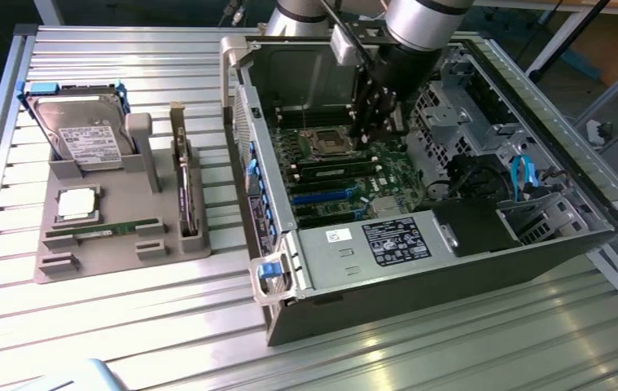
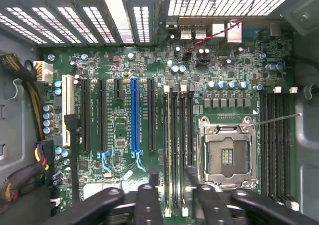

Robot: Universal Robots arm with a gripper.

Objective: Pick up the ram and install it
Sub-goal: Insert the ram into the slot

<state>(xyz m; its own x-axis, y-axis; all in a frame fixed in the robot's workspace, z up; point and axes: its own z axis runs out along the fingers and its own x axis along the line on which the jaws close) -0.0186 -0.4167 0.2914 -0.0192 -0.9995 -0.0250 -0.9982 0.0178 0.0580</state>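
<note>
The long, thin green circuit-board ram stick [image 1: 103,231] lies in the grey moulded tray [image 1: 113,259], long axis crosswise, well apart towards the exterior view's left from the black pincer [image 1: 377,130], whose partly spread fingers [image 2: 149,202] hold nothing visible above the dark memory slots [image 2: 178,130] inside the open computer case [image 1: 428,269].

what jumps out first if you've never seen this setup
The open computer case lies on the slatted table, with the arm's claw hanging inside over the green motherboard. On that board a bright blue slot and the empty silver processor socket stand out. At the exterior view's left, a grey holder carries a hard drive and a ram stick.
</note>
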